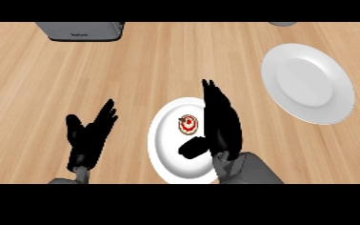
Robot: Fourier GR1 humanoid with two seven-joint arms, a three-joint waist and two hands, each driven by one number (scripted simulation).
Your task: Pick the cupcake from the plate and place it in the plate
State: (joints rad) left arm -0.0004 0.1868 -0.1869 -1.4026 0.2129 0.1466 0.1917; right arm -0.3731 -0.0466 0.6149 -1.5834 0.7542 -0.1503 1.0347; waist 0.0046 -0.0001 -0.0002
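A small cupcake (187, 125) with white icing and a red top sits near the middle of a white plate (167, 157) at the lower centre. My right hand (222, 124) hovers over that plate's right side, fingers straight and pointing away, thumb stretched left just below the cupcake. The cupcake lies in the gap between thumb and fingers, untouched as far as I can see. A second, larger white plate (309, 83) lies bare at the right. My left hand (90, 136) rests open at the lower left, fingers up.
A grey toaster-like appliance (79, 30) stands at the back left edge of the wooden counter (141, 71). A grey object (283, 23) peeks in at the top right.
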